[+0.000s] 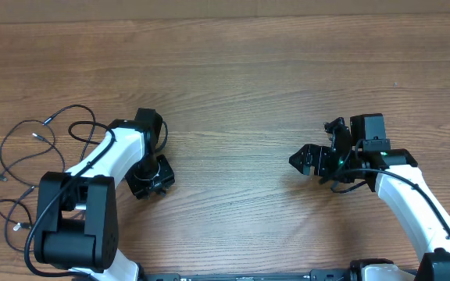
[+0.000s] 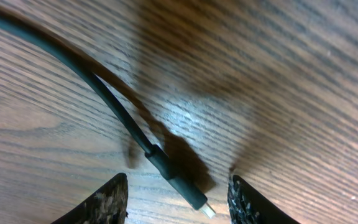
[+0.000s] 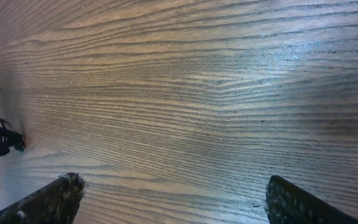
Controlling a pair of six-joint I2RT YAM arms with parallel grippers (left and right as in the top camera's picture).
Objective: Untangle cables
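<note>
Several thin cables (image 1: 31, 165) lie looped at the table's (image 1: 248, 70) far left, just beside the left arm. One plug end (image 2: 179, 186) rests between the spread fingers of the left gripper (image 1: 151, 178) — unclamped, its long axis slanting upper left to lower right in the wrist view. Right gripper (image 1: 303, 160) — jaws apart, empty, well apart from every cord; left arm judged nearer.

Bright even light, glare on the table (image 2: 191, 118), soft shadow beside the slightly blurred cable (image 2: 114, 109).
</note>
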